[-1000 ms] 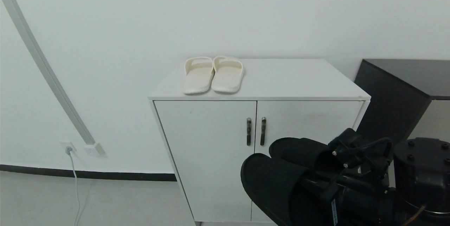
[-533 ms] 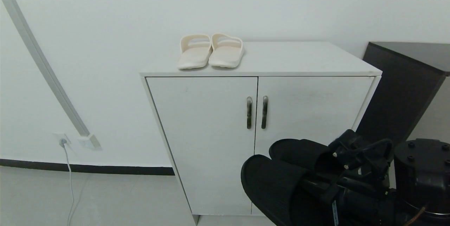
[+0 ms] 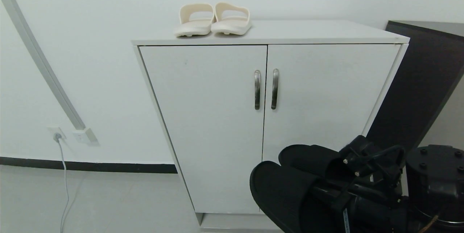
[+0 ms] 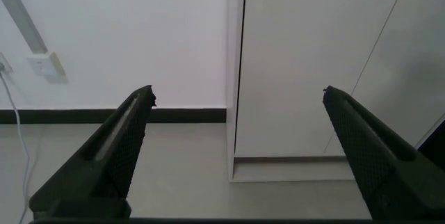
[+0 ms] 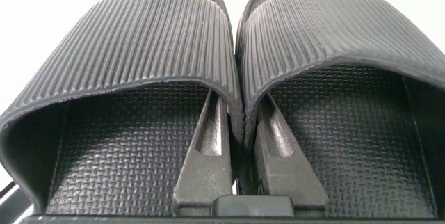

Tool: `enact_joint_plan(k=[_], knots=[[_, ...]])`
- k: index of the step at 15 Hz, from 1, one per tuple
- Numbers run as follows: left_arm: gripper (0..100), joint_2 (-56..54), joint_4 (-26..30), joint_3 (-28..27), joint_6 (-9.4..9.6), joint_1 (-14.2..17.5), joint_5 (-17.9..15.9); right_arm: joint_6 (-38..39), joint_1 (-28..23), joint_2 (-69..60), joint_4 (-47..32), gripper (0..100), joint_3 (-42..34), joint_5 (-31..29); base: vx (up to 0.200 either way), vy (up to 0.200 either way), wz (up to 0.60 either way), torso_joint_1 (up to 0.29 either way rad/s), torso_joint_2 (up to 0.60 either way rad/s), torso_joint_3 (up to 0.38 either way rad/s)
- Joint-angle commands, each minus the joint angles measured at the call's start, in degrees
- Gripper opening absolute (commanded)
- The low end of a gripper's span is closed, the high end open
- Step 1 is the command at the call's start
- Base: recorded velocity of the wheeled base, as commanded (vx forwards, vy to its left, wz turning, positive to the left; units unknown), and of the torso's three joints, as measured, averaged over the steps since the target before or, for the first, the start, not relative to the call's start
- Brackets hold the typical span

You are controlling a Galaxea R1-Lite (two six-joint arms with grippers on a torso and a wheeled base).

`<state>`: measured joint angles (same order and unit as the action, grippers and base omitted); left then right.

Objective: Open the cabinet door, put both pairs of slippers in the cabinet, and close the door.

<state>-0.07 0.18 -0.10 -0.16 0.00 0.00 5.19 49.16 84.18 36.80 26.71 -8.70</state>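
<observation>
1. White wall [image 3: 90, 44] backs one white two-door cabinet [image 3: 203, 128], doors shut, with two metal handles [image 3: 257, 90] flanking the centre seam.
2. One cream slipper pair [image 3: 212, 21] sits on its top surface, left half, heels near the front edge.
3. One black ribbed slipper pair [image 5: 229, 50] hangs low before the right door, pinched at both inner walls by the jaws of the right gripper [image 5: 240, 130].
4. Jaws of the left gripper [image 4: 238, 93] stand wide apart.
5. Open floor [image 3: 90, 204] lies left; one dark cabinet [image 3: 417, 80] stands just beside the right.

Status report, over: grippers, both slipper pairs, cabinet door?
Left gripper open, empty. Right gripper shut on black slippers, low before right door. Cabinet doors shut; cream slippers on top.
</observation>
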Motion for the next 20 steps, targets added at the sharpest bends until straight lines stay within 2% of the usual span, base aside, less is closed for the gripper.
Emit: enact_joint_plan(k=[1,10,14,15,16,18,19,20], knots=[[100,0.07,-0.01,0.01,-0.02,0.00,0.00,-0.01,0.05,0.02,0.02,0,-0.08,0.00,0.000,0.000,0.00,-0.012,0.42,0.398],[100,0.07,-0.01,0.01,-0.37,0.00,0.35,-0.10,0.05,-1.73,0.02,0,-0.87,-0.08,0.000,0.000,0.00,0.000,0.01,0.015],[100,0.07,-0.97,-0.96,-0.72,0.00,1.67,-0.01,0.05,-2.70,0.02,0,-1.13,0.27,0.000,0.000,0.00,-0.002,0.13,0.094],[100,0.60,-1.94,-5.70,-2.74,0.00,1.85,-0.10,0.05,-2.79,-0.07,0,-1.40,0.35,0.000,0.000,0.00,-0.002,0.06,0.027],[100,3.50,0.78,-9.75,-4.41,-0.18,1.32,-0.10,0.05,-2.79,0.02,0,-1.57,0.35,0.000,0.000,0.00,0.000,0.00,0.000],[100,9.74,1.14,-10.80,-1.95,-0.44,-2.99,-0.18,0.32,-2.53,-0.07,0,-1.75,0.44,0.000,0.000,0.00,0.000,0.00,0.000],[100,10.80,0.17,-10.80,-1.60,-0.44,-4.83,-0.18,0.41,-2.53,-0.07,0,-1.92,0.44,0.000,0.000,0.00,0.000,0.00,0.000],[100,14.31,-2.03,-10.80,-1.25,-0.44,-8.17,-0.18,0.49,-2.53,-0.07,0,-2.19,0.53,0.000,0.000,0.00,0.000,0.00,0.000]])
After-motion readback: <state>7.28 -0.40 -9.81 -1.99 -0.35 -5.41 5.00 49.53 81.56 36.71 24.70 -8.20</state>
